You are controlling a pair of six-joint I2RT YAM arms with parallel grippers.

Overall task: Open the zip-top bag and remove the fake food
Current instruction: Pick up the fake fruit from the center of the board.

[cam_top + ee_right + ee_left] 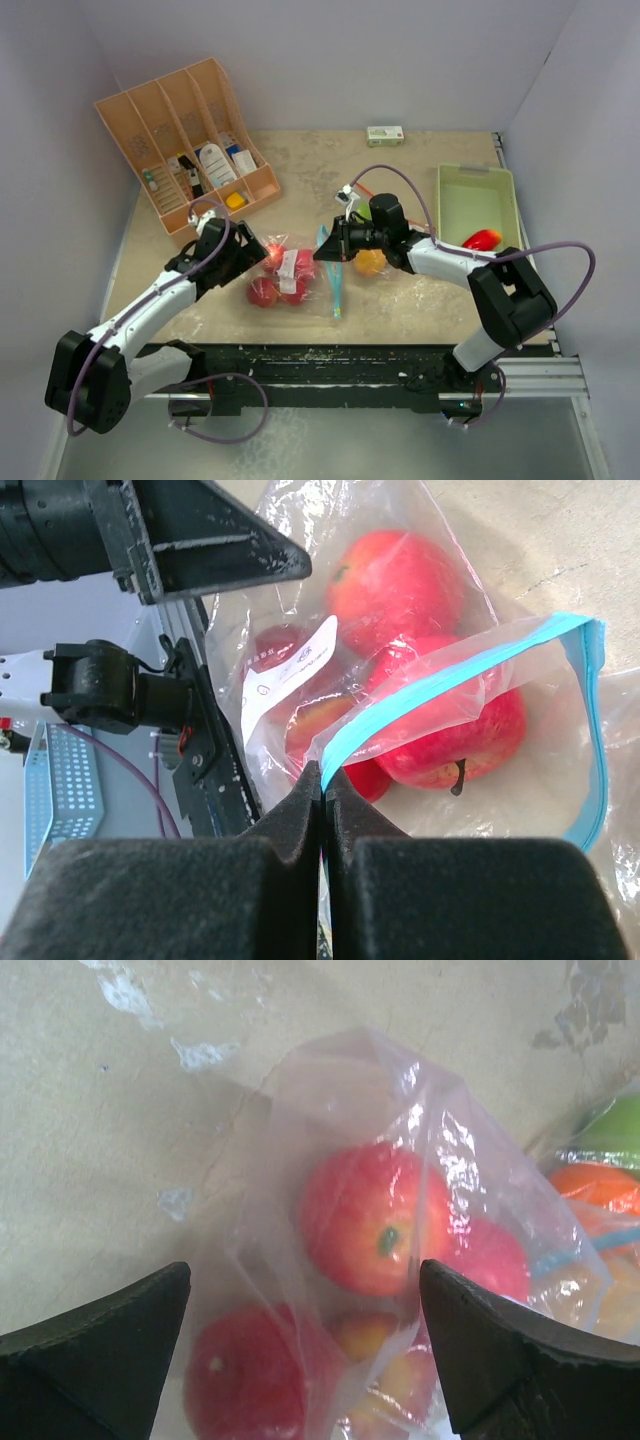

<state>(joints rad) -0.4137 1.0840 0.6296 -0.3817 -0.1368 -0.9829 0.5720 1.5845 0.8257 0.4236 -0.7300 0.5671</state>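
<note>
— Where do we find the bag?
— The bag [297,275] lies on the bench [420,300], between our two arms, with its blue zip strip [450,675] toward the right arm.

— And the fruit?
— Several red fruits [375,1218] sit inside it, packed against each other under the clear film. A white label [290,670] shows on the bag near them.

— What do our claws do?
— Our right claw [322,780] is clenched on the blue zip strip, fingers pressed flat together with the strip pinched between them. Our left claw [305,1270] is released, its fingers spread wide above the bag's other end, one on each side of the red fruits, gripping nothing.

— What stands in the way?
— The film itself lies between our left claw and the fruit. An orange fruit [370,262] lies just beside the bag's zip end, partly under our right arm, and a green fruit [615,1125] sits close behind it. We cannot tell whether either one touches the bag.

— And around us?
— A pale green tray [478,190] stands on the right, with a red piece [482,239] at its near end. A peach divided organizer [160,120] stands at the back left, just behind our left arm, with small items in its slots. A small box [385,134] rests by the back wall.
</note>
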